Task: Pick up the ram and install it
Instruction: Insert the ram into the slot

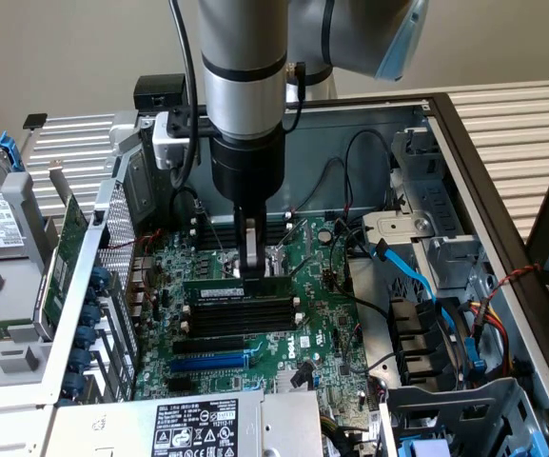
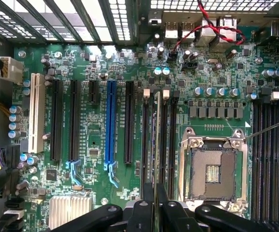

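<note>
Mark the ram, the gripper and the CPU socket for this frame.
the ram (image 1: 213, 284): exterior view, green board face beside the fingers.
gripper (image 1: 252, 270): exterior view, between fingertips closed on the ram.
CPU socket (image 2: 212, 171): wrist view, centre of its contact field.

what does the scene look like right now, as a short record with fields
gripper: shut on the ram, at its top edge near the middle
ram: upright on its long edge, lined up with a memory slot; whether it is seated cannot be told
memory slots: black, empty, beside the ram
cpu socket: bare, no cooler
setting: motherboard flat inside an open computer case
</note>
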`<state>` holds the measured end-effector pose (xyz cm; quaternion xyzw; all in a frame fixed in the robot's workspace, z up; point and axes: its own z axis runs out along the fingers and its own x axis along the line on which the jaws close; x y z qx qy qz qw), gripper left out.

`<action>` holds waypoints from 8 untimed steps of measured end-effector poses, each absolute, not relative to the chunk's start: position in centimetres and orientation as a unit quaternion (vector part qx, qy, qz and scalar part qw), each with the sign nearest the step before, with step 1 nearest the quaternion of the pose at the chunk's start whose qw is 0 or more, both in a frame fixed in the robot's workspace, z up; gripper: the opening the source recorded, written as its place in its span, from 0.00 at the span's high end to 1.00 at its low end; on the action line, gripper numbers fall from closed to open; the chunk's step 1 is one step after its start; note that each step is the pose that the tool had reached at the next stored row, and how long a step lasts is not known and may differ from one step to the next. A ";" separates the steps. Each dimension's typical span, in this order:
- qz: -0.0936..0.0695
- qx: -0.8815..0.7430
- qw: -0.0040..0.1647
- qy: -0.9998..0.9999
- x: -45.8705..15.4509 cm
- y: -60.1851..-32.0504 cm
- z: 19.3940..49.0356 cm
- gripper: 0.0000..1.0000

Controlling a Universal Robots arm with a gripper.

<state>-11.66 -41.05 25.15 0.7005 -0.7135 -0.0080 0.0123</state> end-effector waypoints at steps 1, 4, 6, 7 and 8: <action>-0.010 0.700 0.014 -0.713 -11.7 -41.1 25.1 0.86; -0.013 0.700 0.017 -0.713 -11.6 -41.2 25.1 0.86; -0.013 0.700 0.018 -0.713 -11.4 -41.2 25.1 0.86; -0.013 0.700 0.018 -0.713 -11.4 -41.2 25.1 0.86; -0.013 0.700 0.017 -0.713 -11.4 -41.2 25.1 0.86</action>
